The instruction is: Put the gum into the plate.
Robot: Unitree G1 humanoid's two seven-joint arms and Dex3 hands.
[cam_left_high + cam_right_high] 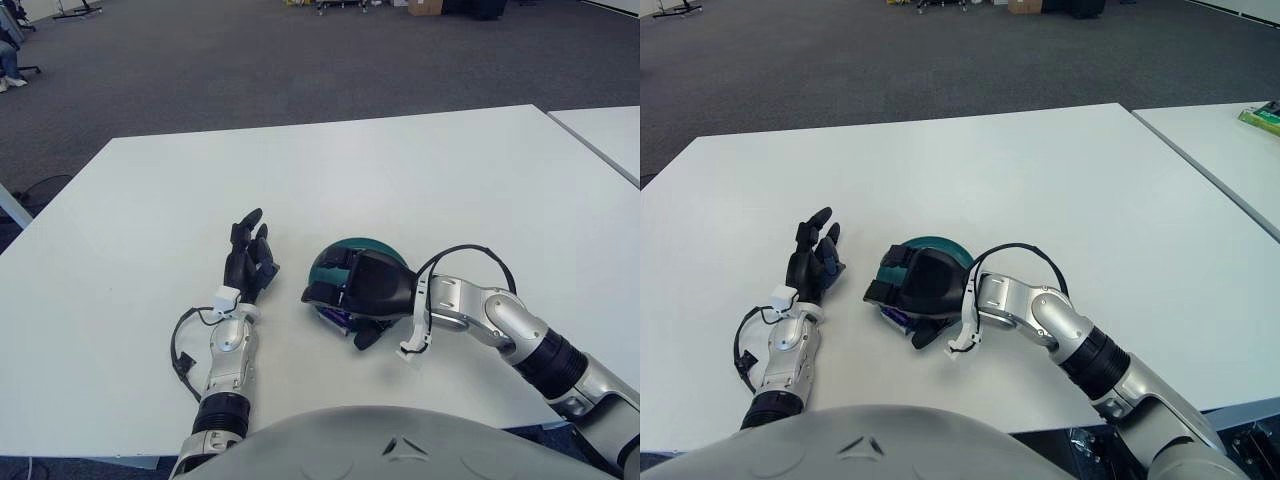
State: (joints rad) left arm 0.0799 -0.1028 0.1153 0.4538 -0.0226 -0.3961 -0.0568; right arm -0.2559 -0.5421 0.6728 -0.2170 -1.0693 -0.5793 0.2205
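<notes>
The teal plate (352,245) sits near the middle of the white table, and only its far rim shows. My right hand (340,316) lies across it from the right, covering most of it. The fingers curl down at the plate's near-left edge and the thumb sits on the near side. Between them a thin strip of the blue-purple gum pack (334,316) shows under the palm. I cannot tell whether the pack lies inside the rim or on it. My left hand (248,252) shows to the left of the plate with its fingers spread and holding nothing.
A second white table (610,135) stands at the right across a narrow gap. The table's near edge runs just below my forearms. Grey carpet lies beyond the far edge.
</notes>
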